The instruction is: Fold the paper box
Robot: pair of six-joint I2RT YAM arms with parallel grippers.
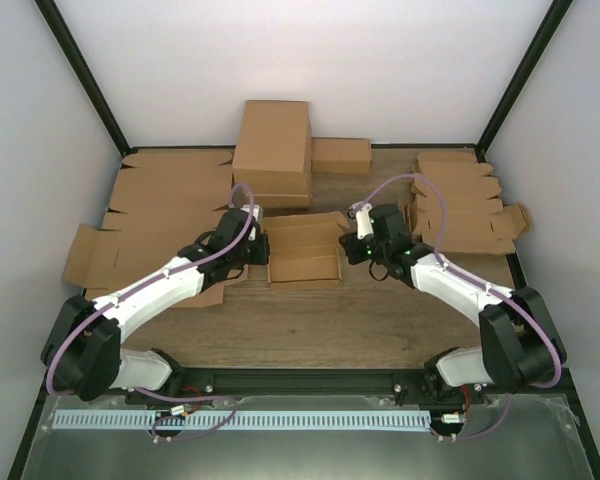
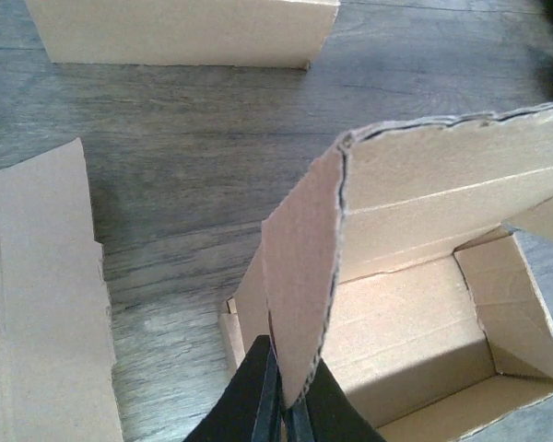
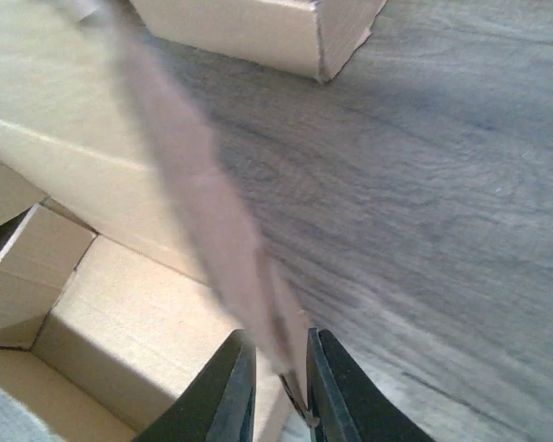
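Note:
The paper box [image 1: 302, 262] stands half formed at the table's middle, its open tray facing up and its back wall raised. My left gripper [image 1: 263, 248] is at its left end, and in the left wrist view this gripper [image 2: 290, 391] is shut on the bottom of the upright left side flap [image 2: 300, 267]. The box's floor [image 2: 415, 322] lies to the right of that flap. My right gripper [image 1: 348, 247] is at the right end. There its jaws [image 3: 281, 364] stand narrowly apart with the blurred right side flap [image 3: 212, 230] filling the space between them. The tray floor [image 3: 120, 313] lies left of that flap.
A tall closed carton [image 1: 272, 150] and a smaller box [image 1: 341, 155] stand behind the paper box. Wide flat cardboard sheets [image 1: 160, 200] cover the left of the table. A stack of die-cut blanks [image 1: 460, 210] lies at the right.

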